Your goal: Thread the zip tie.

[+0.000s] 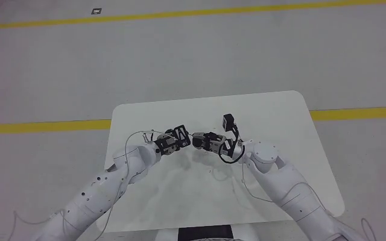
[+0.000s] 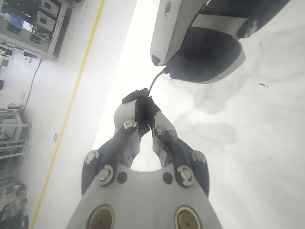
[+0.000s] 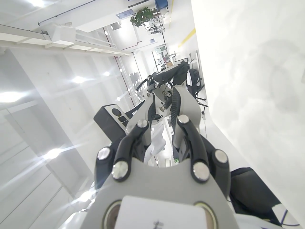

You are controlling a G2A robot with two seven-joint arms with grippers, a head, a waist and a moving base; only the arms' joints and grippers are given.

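A thin black zip tie (image 2: 155, 79) is pinched by its strap by my left gripper (image 2: 145, 101), which is shut on it. Its strap curves up and ends at the fingers of my right gripper (image 2: 183, 72). That gripper stands open, one ridged black pad (image 2: 205, 48) facing out, and the tie's head lies at the gap by its white finger (image 2: 162, 24). In the top view the left gripper (image 1: 184, 140) and right gripper (image 1: 199, 142) meet nose to nose above the middle of the table. From the right gripper (image 3: 166, 94), the left gripper (image 3: 171, 72) sits just beyond its fingertips.
The white table (image 1: 271, 114) has rounded corners, with bare surface on all sides of the grippers. A small dark speck (image 1: 209, 170) lies near its centre. Grey floor with yellow lines (image 1: 181, 13) surrounds the table.
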